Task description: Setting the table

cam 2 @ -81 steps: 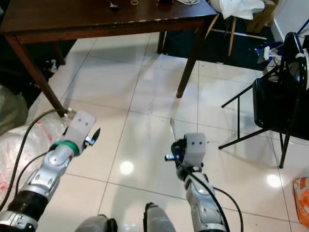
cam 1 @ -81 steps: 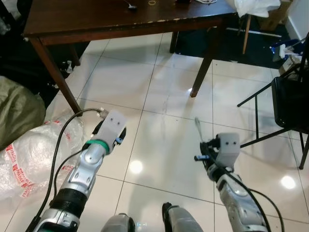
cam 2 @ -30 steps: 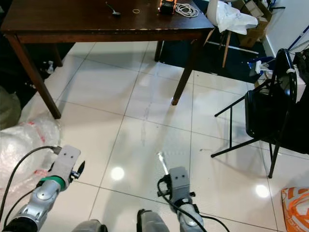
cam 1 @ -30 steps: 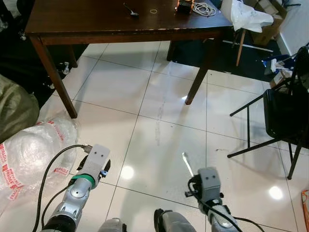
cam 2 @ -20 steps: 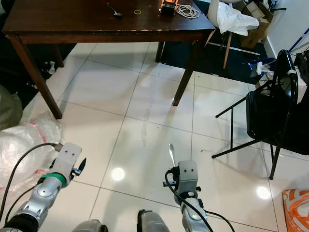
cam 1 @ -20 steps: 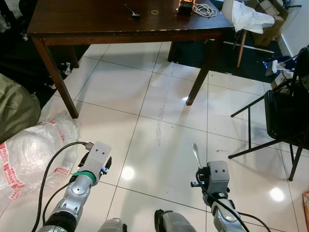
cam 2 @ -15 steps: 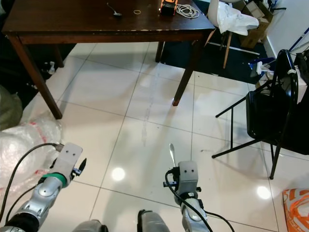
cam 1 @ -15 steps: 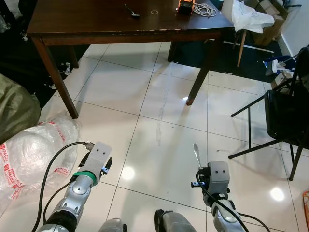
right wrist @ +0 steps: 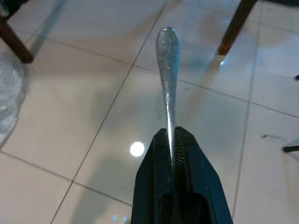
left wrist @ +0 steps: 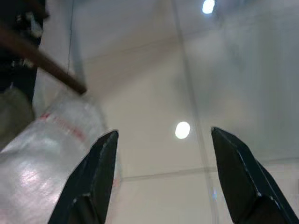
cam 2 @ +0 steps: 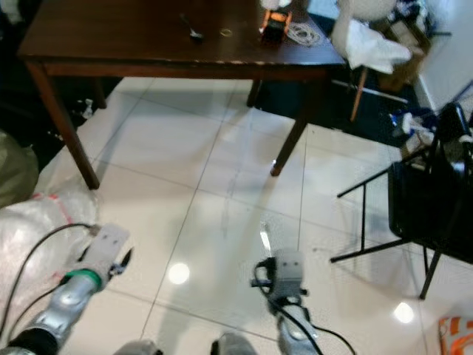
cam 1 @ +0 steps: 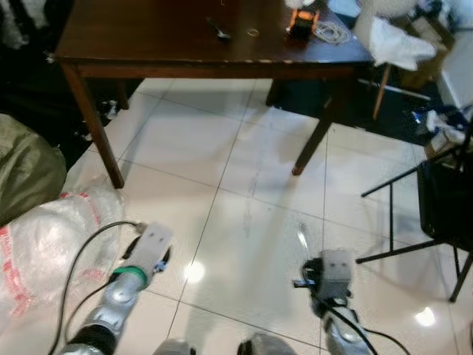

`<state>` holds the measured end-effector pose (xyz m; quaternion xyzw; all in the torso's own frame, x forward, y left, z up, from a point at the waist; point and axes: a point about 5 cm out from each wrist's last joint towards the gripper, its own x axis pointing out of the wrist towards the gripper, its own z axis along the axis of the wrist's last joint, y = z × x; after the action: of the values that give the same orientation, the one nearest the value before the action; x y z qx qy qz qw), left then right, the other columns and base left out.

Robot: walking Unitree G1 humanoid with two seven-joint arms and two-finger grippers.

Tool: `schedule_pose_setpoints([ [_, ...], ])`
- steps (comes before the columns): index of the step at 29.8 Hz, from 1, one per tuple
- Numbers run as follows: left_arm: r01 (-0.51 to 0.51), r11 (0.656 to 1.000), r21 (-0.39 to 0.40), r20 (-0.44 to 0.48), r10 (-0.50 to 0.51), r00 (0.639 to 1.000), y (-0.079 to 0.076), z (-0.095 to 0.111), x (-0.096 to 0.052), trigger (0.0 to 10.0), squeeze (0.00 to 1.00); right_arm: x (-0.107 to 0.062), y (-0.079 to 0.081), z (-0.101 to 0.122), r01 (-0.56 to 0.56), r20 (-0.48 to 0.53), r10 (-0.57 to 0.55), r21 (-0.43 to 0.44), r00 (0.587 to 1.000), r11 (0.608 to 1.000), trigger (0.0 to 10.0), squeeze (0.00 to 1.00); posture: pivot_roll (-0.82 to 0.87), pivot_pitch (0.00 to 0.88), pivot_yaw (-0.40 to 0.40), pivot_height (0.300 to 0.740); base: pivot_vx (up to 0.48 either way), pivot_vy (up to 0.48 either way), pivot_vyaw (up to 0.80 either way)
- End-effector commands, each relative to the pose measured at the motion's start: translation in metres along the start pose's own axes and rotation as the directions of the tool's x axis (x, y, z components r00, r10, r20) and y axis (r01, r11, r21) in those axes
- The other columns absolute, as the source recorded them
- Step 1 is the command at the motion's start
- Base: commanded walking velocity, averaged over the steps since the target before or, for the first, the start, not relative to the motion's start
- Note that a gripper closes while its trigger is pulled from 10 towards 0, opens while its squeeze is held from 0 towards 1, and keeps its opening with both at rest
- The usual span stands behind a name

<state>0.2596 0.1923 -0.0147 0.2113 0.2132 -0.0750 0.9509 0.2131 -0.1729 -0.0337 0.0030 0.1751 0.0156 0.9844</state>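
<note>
A dark wooden table stands ahead across the white tiled floor. A small spoon and a thin ring lie on it. My right gripper is shut on a silver piece of cutlery, whose rounded handle end points forward toward the table; the held end is hidden between the fingers. That cutlery shows low above the floor in the head views. My left gripper is open and holds nothing, hanging over the tiles near a plastic bag.
An orange device and a coiled cable sit at the table's right end. A clear plastic bag and an olive bag lie at the left. A black folding chair stands at the right, white cloth behind.
The whole picture has shifted and blurred, so the camera moved; the table sits lower and nearer in view. The right gripper still holds the cutlery, and the left stays open.
</note>
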Motion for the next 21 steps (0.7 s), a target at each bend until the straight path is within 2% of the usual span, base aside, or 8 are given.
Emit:
schedule_pose_setpoints([
  [1, 0.024, 1.000, -0.001, 0.006, -0.024, 1.000, -0.0087, 0.0013, 0.0006, 10.0, 0.00, -0.0040, -0.0085, -0.0050, 0.026, -0.020, -0.026, -0.007, 0.999, 1.000, 10.0, 0.00, 0.04, 0.014, -0.007, 0.740, 0.368, 0.000, 0.00],
  [16, 0.039, 0.999, 0.018, 0.015, -0.040, 0.999, -0.0105, 0.0013, 0.0005, 10.0, 0.00, -0.0063, -0.0086, -0.0090, 0.035, -0.032, -0.035, -0.005, 0.999, 0.999, 10.0, 0.00, 0.04, 0.018, 0.002, 0.740, 0.335, 0.000, 0.00],
  [21, 0.043, 0.999, 0.020, 0.017, -0.043, 0.999, -0.0113, 0.0013, 0.0005, 10.0, 0.00, -0.0060, -0.0081, -0.0091, 0.033, -0.033, -0.033, -0.004, 0.999, 0.999, 10.0, 0.00, 0.04, 0.019, 0.002, 0.740, 0.297, -0.244, 0.00],
])
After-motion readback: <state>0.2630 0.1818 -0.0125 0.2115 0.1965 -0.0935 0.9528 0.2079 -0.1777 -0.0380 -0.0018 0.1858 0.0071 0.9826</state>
